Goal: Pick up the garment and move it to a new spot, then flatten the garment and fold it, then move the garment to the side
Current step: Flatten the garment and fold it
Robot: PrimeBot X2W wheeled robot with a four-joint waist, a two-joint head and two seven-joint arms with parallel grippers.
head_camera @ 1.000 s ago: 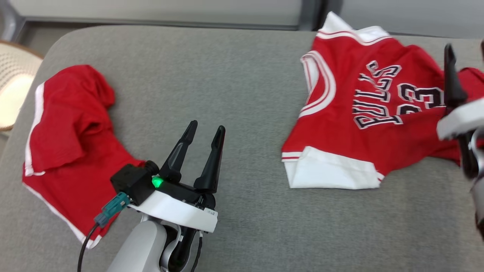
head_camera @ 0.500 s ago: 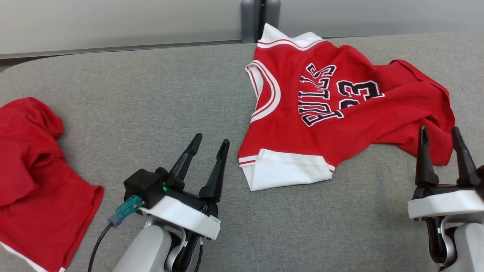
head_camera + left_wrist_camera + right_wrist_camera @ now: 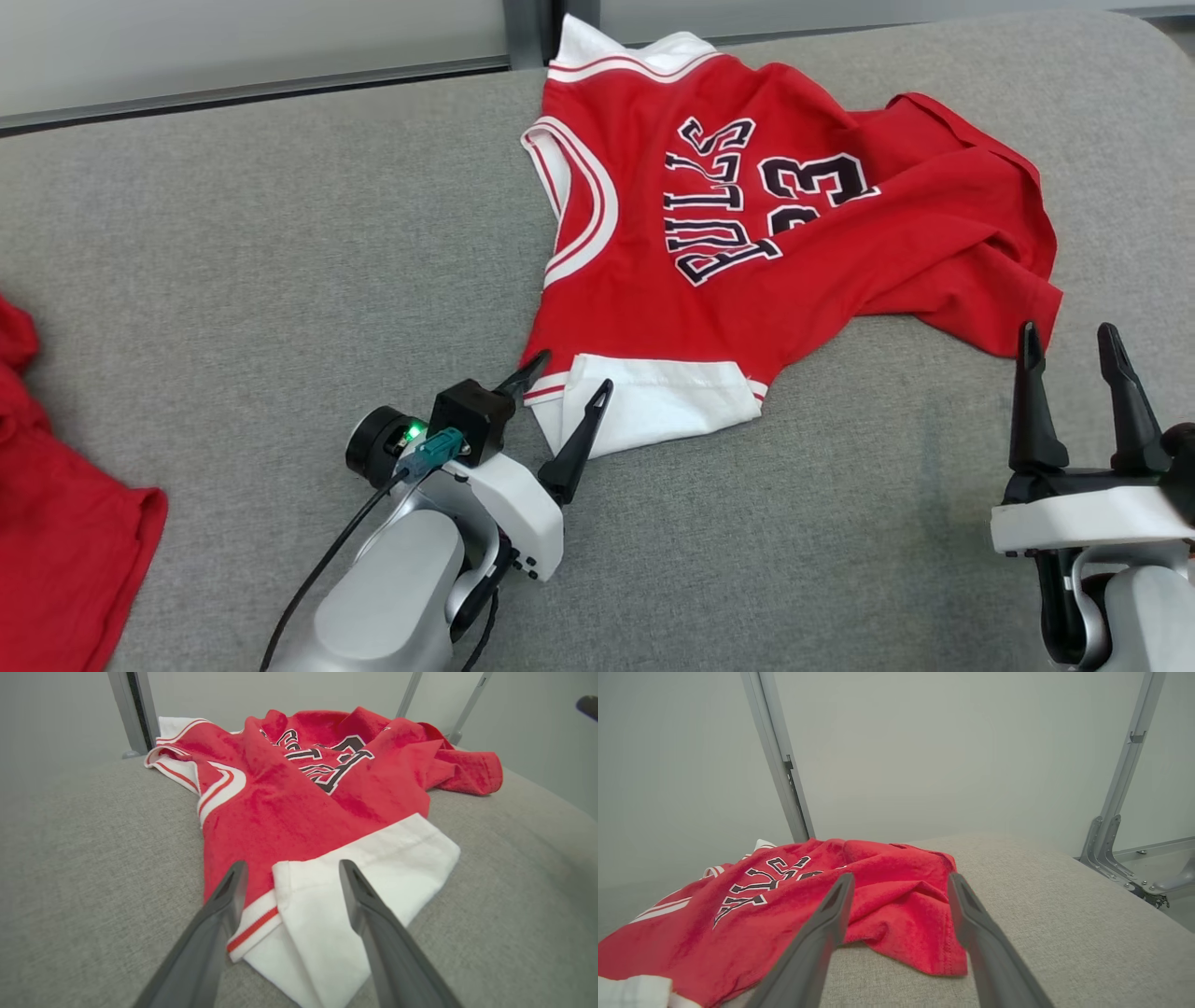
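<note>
On the grey cushion (image 3: 280, 233) the red jersey (image 3: 747, 261) lies crumpled, on the far right side. It stretches across from its white corner (image 3: 653, 411) to its red edge (image 3: 1018, 308). The left gripper (image 3: 575, 370) is nearer: its 2 fingers stand apart, 1 on each side of this corner. The right gripper (image 3: 1066, 329), also spread, is just beside the red edge.

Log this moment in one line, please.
jersey: crumpled on cushion | left gripper: open, straddling its white corner | right gripper: open, near red edge
</note>
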